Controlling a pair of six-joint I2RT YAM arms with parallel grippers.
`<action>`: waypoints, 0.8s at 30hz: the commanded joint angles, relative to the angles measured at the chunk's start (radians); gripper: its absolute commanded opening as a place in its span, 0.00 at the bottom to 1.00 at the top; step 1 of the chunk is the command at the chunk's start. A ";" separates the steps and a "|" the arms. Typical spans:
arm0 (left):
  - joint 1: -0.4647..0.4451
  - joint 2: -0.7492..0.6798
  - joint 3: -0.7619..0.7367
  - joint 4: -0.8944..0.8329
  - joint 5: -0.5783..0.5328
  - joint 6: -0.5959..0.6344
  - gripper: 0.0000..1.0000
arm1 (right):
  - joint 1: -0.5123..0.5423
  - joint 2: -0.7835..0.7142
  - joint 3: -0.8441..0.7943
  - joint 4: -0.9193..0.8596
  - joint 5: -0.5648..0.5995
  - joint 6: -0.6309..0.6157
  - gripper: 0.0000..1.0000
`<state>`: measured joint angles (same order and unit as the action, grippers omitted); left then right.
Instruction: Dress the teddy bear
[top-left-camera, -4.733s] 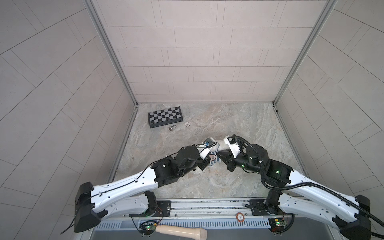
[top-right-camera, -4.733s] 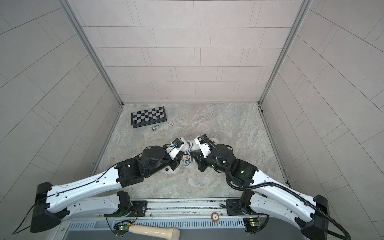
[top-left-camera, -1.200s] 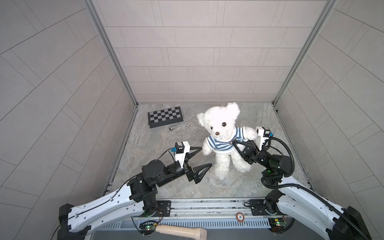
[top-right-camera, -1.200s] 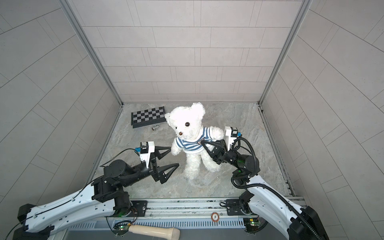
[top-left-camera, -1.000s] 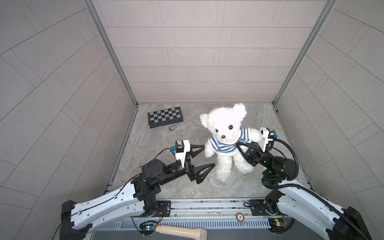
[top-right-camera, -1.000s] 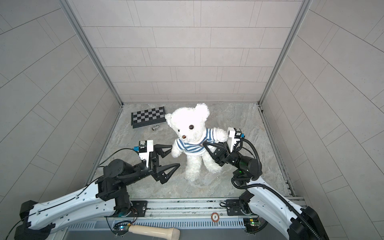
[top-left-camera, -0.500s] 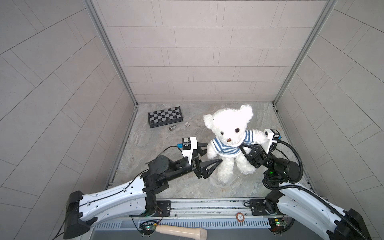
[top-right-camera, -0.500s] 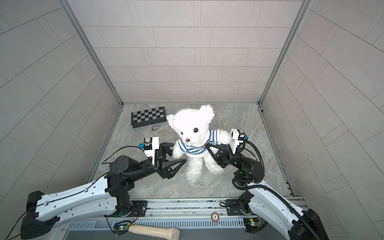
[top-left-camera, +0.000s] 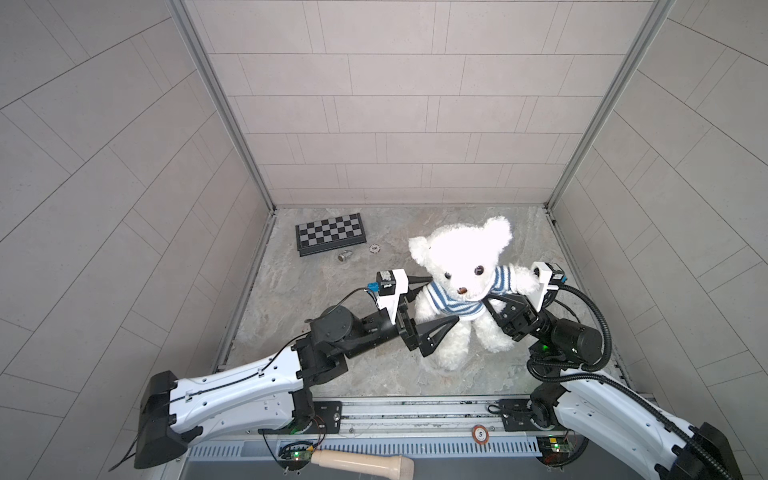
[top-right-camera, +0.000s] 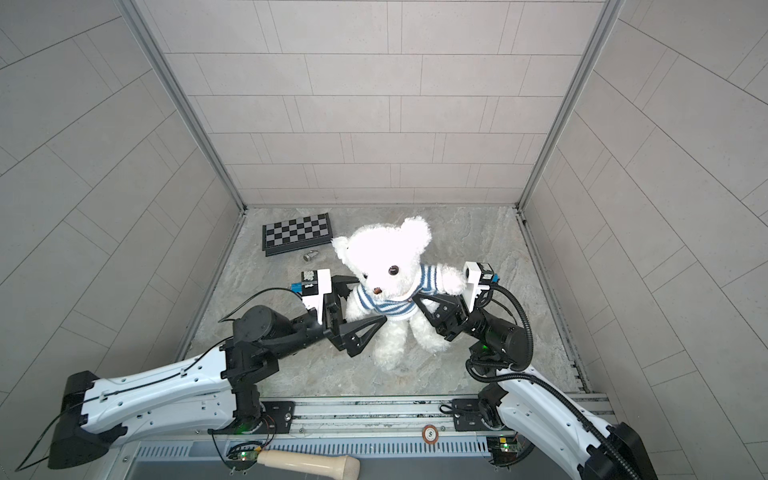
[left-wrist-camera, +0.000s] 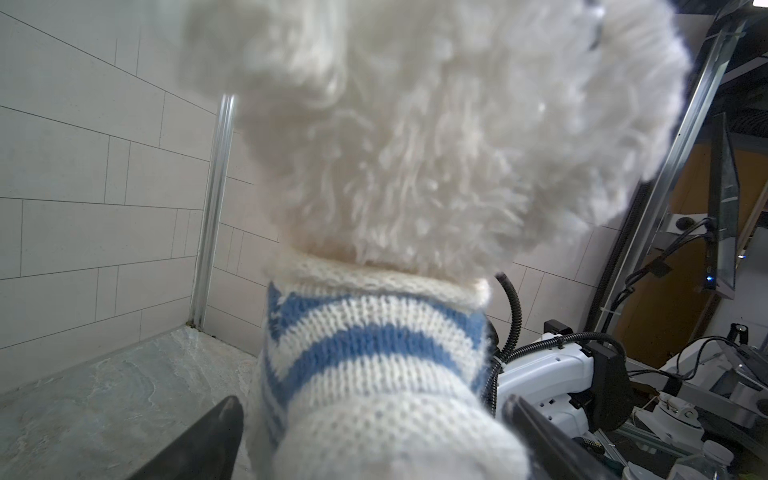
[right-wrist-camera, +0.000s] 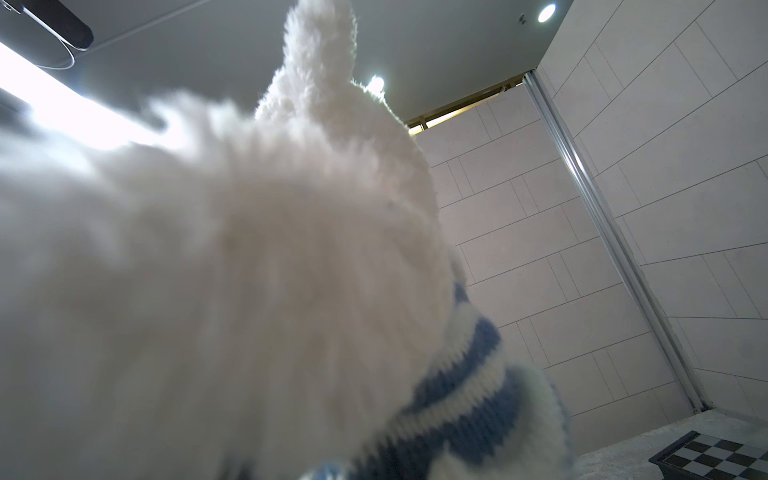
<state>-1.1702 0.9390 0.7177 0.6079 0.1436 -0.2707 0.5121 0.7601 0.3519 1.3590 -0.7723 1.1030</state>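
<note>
**Clerk:** Item one, the teddy bear (top-left-camera: 459, 262). Location?

**Checker:** Upright near the middle of the counter (top-left-camera: 332, 303), feet down on the marbled surface, between the two arms. The chessboard (top-left-camera: 330, 233) lies well apart behind it.

**Clerk:** Garment?

**Checker:** Striped shirt (top-left-camera: 455, 305), on the bear. The collar is round the neck and both paws are out through the sleeves in both top views. The hem sits high over the belly. Judged nearly complete. Probably only a downward tug and a release are left.

**Clerk:** Left end effector (top-left-camera: 444, 298)?

**Checker:** Spread wide, one finger on either side of the bear's sleeved arm, closed on nothing. The arm is stretched low and forward, wrist about level.

**Clerk:** Right end effector (top-left-camera: 492, 301)?

**Checker:** Pressed narrow, pinching the striped shirt at the bear's flank beneath the other arm. This grip appears to be what props the bear up. The elbow is bent, the forearm raised, the wrist angled inward. Its fingertips do not show in the right wrist view.
</note>
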 joint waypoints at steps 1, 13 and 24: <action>-0.003 0.023 0.037 0.097 0.003 0.009 1.00 | 0.004 -0.008 -0.003 0.061 -0.008 0.003 0.00; -0.003 0.076 0.057 0.123 0.008 0.018 0.73 | 0.005 -0.002 -0.018 0.022 -0.016 -0.010 0.07; -0.002 0.076 0.102 0.019 -0.007 0.081 0.59 | 0.005 0.007 -0.035 -0.041 -0.002 -0.054 0.09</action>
<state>-1.1679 1.0218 0.7715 0.6285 0.1200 -0.2211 0.5121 0.7712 0.3210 1.3319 -0.7692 1.0695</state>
